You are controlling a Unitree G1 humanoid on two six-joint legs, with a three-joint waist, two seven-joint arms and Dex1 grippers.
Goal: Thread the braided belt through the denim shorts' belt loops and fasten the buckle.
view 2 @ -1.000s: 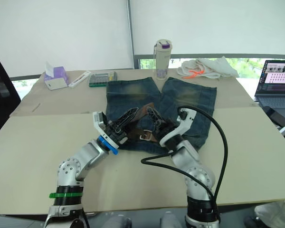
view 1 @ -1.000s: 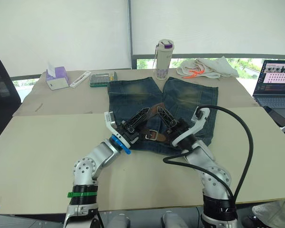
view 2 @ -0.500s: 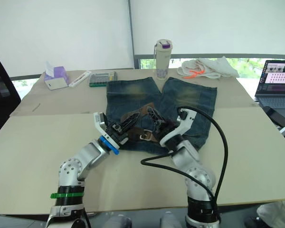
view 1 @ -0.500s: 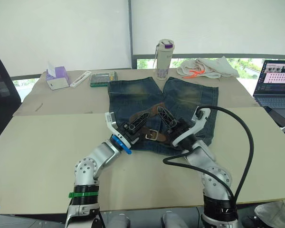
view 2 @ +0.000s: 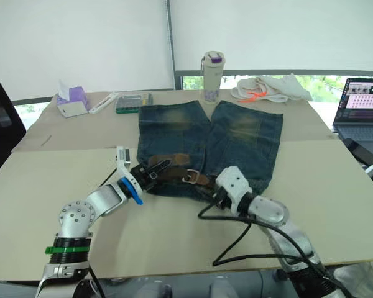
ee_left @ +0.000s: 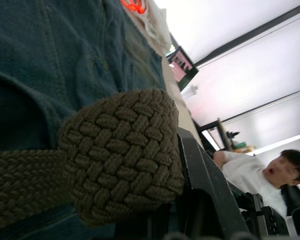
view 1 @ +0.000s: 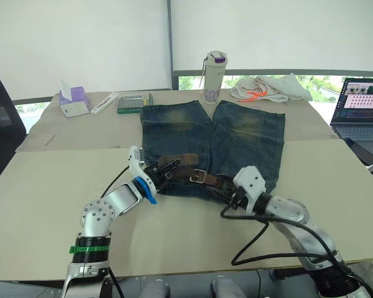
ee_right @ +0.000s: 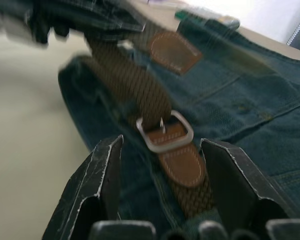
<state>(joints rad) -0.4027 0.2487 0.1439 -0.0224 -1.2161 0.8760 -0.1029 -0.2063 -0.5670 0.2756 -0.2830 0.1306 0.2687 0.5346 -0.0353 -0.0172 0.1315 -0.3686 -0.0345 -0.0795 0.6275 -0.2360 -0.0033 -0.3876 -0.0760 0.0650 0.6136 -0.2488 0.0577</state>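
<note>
Left gripper [view 1: 163, 172] pinches braided belt [view 2: 174, 174] at denim shorts' [view 1: 248, 133] waistband, 9 o'clock of buckle [view 1: 197, 177]. Buckle looks not yet fastened. Right gripper [ee_right: 160, 165] spread, straddling buckle at 4 o'clock. Judgement: still fastening; next, left keeps holding strap while right closes at buckle.

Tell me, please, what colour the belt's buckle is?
Silver; the buckle shows best in the right wrist view, between brown leather tabs.

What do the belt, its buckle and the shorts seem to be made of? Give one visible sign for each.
Belt: woven cord, likely fabric, with smooth leather-like tabs; braid shows.
Buckle: silvery metal, by its shine.
Shorts: faded blue denim with yellowish worn patches and stitched seams.
</note>
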